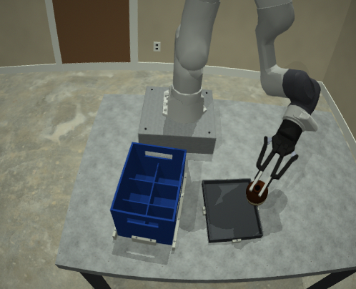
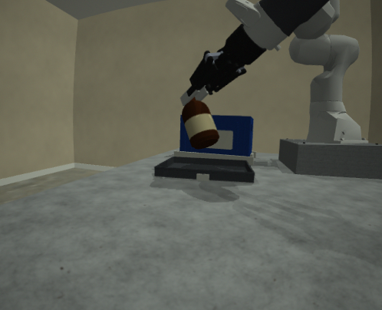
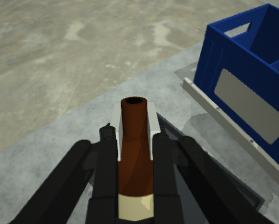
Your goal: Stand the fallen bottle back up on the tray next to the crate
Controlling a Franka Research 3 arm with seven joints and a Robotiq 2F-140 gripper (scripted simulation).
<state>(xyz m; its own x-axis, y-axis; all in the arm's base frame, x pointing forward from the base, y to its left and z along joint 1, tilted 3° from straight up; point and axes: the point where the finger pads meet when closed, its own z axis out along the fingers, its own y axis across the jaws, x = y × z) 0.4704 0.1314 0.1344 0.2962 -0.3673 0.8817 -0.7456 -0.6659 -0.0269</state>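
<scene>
Brown bottle [image 2: 200,124] tilted above tray [image 2: 204,173]
</scene>
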